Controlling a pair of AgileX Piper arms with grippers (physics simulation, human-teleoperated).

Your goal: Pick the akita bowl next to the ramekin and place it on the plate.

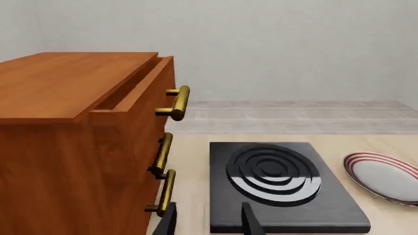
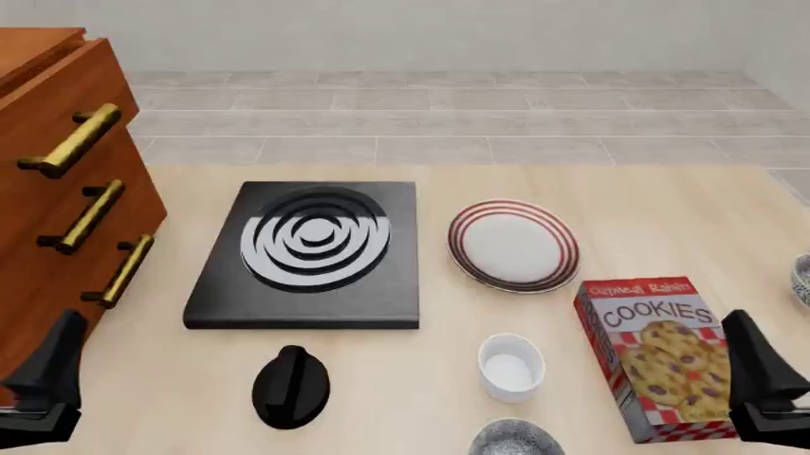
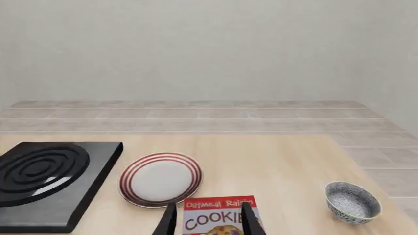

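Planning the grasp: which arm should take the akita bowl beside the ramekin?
Right, probably. The akita bowl and plate lie right of centre, nearer the open right gripper. Caveat: the cookie box stands between gripper and bowl.

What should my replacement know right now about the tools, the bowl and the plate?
Left tool: open, empty, by the drawers.
Right tool: open, empty, by the cookie box.
Patterned bowl sits at the near edge of the front view, beside the white cup. The plate lies beyond them, bare.
A second bowl at far right is not the target.
Nothing is done yet: grasp, lift and place are all left.
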